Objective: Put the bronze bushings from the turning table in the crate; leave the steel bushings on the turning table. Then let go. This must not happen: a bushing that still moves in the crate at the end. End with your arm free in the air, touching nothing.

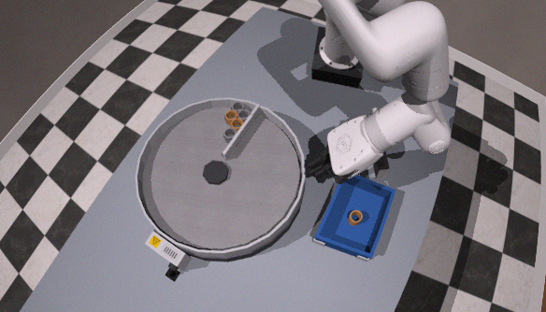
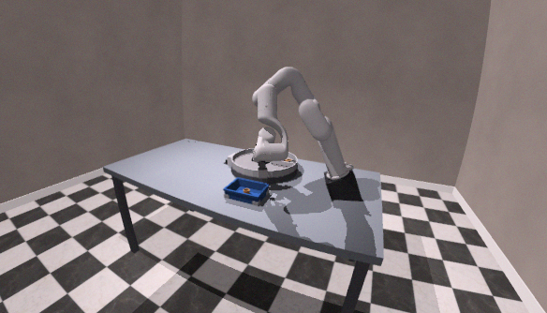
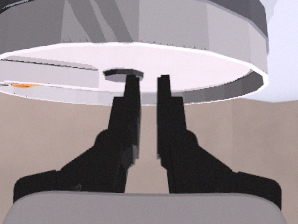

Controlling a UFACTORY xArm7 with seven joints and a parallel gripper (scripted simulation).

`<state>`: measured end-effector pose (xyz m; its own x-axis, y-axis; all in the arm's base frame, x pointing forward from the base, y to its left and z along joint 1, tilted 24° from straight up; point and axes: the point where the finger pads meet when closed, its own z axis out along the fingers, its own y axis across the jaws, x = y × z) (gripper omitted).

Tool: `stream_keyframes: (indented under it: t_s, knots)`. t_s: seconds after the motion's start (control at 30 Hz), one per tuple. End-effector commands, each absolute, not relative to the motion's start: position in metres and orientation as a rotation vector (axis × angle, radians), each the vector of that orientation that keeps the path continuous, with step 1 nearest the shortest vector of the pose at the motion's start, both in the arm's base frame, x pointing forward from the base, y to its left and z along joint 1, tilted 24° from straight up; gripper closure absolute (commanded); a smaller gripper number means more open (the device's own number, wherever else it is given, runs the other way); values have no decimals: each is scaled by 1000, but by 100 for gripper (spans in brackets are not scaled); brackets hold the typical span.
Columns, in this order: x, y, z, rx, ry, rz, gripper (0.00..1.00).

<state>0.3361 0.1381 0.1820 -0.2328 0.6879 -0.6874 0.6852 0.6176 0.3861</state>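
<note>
Two bronze bushings stand on the turning table, by its divider bar. Three steel bushings stand around them. Bronze also shows at the left of the wrist view. Another bronze bushing lies in the blue crate. My gripper is nearly closed, with a narrow gap and nothing between its fingers. It is by the turning table's rim on the crate side, away from the bushings. Its fingertips are hard to see in the exterior view.
The divider bar stands up from the turning table between its hub and rim. A white box with a warning label is at the rim's outer side. The arm's black base stands on the blue-grey table.
</note>
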Motion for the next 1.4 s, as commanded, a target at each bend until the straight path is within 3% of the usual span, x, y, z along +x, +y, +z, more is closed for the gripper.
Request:
stream_keyframes:
  t_s: [0.0, 1.13, 1.37]
  knots:
    - [337, 96, 175, 1223, 1924, -9, 89]
    - [335, -117, 138, 1914, 1637, -146, 89]
    - [334, -131, 135, 1956, 1613, -155, 89]
